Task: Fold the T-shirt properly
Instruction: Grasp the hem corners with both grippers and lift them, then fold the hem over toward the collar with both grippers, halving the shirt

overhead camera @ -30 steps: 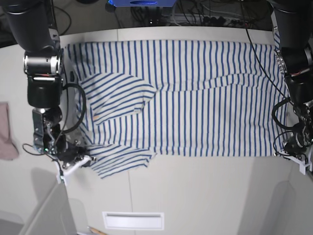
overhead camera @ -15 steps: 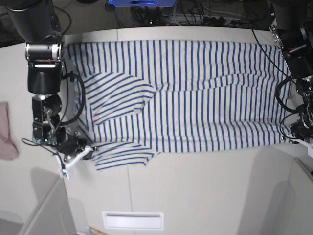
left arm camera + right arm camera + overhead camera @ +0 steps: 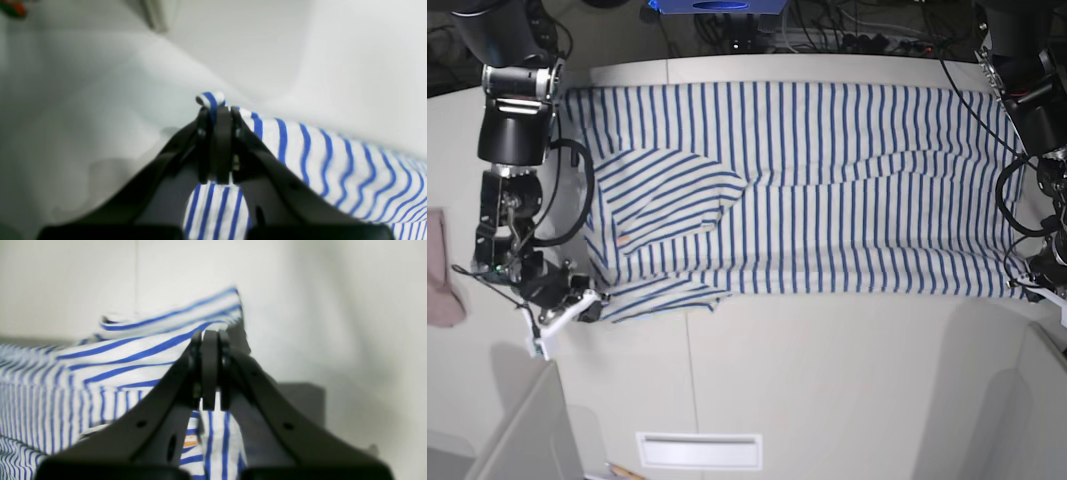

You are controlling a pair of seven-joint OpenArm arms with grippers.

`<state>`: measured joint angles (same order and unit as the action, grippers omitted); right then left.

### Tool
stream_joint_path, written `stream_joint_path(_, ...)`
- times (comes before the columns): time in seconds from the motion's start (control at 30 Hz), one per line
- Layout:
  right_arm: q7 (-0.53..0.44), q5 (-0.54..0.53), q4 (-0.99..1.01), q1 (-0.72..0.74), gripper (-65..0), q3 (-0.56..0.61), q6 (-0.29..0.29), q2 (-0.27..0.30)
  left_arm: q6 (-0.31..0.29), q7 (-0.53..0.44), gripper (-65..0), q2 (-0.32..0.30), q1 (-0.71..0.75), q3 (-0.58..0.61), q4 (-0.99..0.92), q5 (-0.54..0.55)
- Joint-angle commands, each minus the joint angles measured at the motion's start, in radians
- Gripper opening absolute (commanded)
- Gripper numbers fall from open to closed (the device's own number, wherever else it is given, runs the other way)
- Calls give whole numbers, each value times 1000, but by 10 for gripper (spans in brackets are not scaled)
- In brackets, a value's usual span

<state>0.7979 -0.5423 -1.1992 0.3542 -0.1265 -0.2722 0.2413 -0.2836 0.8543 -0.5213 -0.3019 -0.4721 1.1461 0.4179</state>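
Observation:
The T-shirt (image 3: 827, 190), white with thin blue stripes, lies spread across the table, with one sleeve folded in at the left (image 3: 667, 200). My right gripper (image 3: 590, 306) is shut on the shirt's near-left corner; the right wrist view shows its jaws (image 3: 210, 340) pinched on striped cloth (image 3: 133, 356). My left gripper (image 3: 1039, 290) is shut on the near-right corner; the left wrist view shows the jaws (image 3: 216, 111) clamped on a small roll of striped hem (image 3: 300, 150).
A small pink cloth (image 3: 439, 270) lies at the table's left edge. A white slot (image 3: 699, 450) sits near the front edge. Cables and a blue device (image 3: 717, 8) lie behind the table. Grey panels stand at the front corners (image 3: 522, 435).
Both grippers have moved toward the back of the table, drawing the shirt's near edge with them. The near-left sleeve flap has pulled in and flattened.

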Motion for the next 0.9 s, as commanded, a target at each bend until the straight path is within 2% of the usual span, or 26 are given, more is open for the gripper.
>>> stream_joint_path(0.0, -1, -6, -32, 12, -650, -5, -6, 10, 7, -16, -650, -26, -21, -10, 19, 0)
stream_joint_path(0.17, 42, -8, -121, -34, -650, -8, -6, 10, 7, 1, -650, -26, 14, -10, 88, 2)
stream_joint_path(0.3, 96, -8, -179, -68, -650, -86, -6, -10, 7, 47, -650, -24, 48, -12, 162, 3)
stream_joint_path(0.5, 174, -8, -288, -128, -650, -166, -6, -26, 5, 119, -650, 10, 89, -118, 257, 3)
stream_joint_path(0.6, 183, -8, -341, -168, -650, -175, -6, -30, 5, 150, -650, 16, 116, -129, 305, 2)
stream_joint_path(0.87, 185, -8, -468, -272, -650, -175, -6, -53, 5, 151, -650, 19, 238, -132, 429, 2)
